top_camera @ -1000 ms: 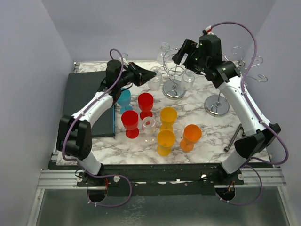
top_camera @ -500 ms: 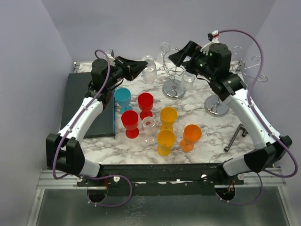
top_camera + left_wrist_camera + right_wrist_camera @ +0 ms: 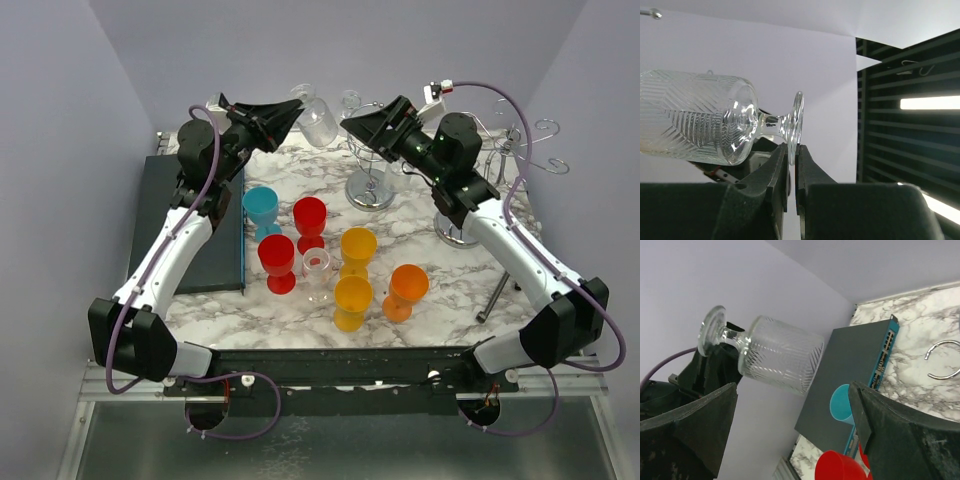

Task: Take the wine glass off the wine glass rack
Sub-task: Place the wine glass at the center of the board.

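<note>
A clear ribbed wine glass point(image 3: 318, 122) lies sideways in the air above the table's back edge. My left gripper point(image 3: 291, 108) is shut on the rim of its round foot point(image 3: 797, 125), with the bowl point(image 3: 695, 122) sticking out to the left in the left wrist view. My right gripper point(image 3: 352, 125) is open wide just right of the glass, touching nothing. In the right wrist view the glass point(image 3: 780, 360) hangs ahead of its spread fingers point(image 3: 715, 415). The chrome wine glass rack point(image 3: 371, 188) stands below and right, with other clear glasses point(image 3: 400, 170) around it.
A second chrome stand point(image 3: 461, 226) with curled hooks point(image 3: 545, 135) is at the back right. Blue point(image 3: 263, 207), red point(image 3: 309, 218), yellow point(image 3: 358, 247) and orange point(image 3: 407, 287) goblets and a small clear glass point(image 3: 317, 268) crowd the middle. A dark flat box point(image 3: 190, 215) lies left, a dark bar point(image 3: 497, 290) right.
My left arm has lifted the glass up and back to the left, away from the rack. My right gripper has opened wider and swung left toward the glass.
</note>
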`<action>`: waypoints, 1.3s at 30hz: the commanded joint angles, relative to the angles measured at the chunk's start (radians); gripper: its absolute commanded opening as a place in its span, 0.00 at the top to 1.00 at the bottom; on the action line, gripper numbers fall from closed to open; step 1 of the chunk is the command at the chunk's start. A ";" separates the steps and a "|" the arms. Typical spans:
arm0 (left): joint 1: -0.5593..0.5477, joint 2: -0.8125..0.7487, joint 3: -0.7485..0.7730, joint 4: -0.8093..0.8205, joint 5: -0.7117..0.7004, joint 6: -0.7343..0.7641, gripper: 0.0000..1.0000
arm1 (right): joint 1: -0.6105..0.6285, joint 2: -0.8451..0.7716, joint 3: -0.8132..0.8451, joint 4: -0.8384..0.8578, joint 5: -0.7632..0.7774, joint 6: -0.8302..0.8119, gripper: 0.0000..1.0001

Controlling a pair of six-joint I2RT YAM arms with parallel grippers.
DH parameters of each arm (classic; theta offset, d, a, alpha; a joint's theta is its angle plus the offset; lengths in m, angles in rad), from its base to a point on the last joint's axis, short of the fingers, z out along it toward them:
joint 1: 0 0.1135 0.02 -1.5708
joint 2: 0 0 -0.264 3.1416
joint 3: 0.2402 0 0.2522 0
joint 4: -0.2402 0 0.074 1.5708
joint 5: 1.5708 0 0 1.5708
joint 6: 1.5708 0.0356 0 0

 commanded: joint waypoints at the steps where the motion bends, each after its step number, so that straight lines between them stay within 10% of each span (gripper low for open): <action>1: 0.006 -0.056 0.065 0.126 -0.077 -0.135 1.00 | 0.007 -0.028 -0.053 0.214 -0.067 0.096 0.00; 25: -0.001 -0.078 0.071 0.221 -0.078 -0.247 1.00 | 0.060 0.219 0.022 0.792 -0.221 0.406 0.01; 39: -0.001 -0.087 0.014 0.294 -0.063 -0.300 1.00 | 0.079 0.304 0.074 1.027 -0.228 0.464 0.27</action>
